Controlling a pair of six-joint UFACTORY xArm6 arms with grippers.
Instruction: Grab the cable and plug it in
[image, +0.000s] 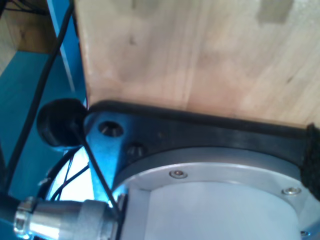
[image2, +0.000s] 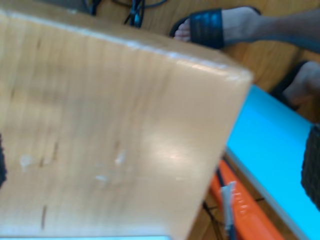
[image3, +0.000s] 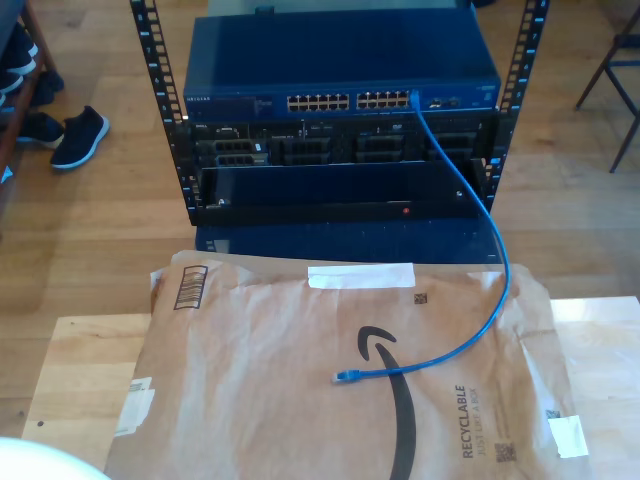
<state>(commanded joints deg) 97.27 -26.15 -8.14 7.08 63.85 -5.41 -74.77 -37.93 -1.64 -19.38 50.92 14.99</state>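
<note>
The cable (image3: 497, 250) is thin and bright blue. One end is plugged into a port (image3: 413, 97) of the blue switch in the exterior view. From there it hangs down in front of the rack and curves onto the brown paper. Its free plug (image3: 343, 377) lies flat on the paper near the printed arrow. My first gripper (image: 160, 150) looks down at a wooden table corner and a round arm base; one black ribbed pad (image: 313, 150) shows, far off the middle. My second gripper (image2: 157, 167) hangs over bare wood, its black pads (image2: 312, 165) wide apart with nothing between them.
A rack (image3: 340, 150) with a blue switch (image3: 340, 70) stands behind the wooden table (image3: 80, 370). Brown paper packaging (image3: 260, 370) covers most of the table. A white rounded arm part (image3: 30, 462) sits at the exterior view's lower left. Sandalled feet (image2: 215, 27) stand near the table; shoes (image3: 75, 135) lie on the floor.
</note>
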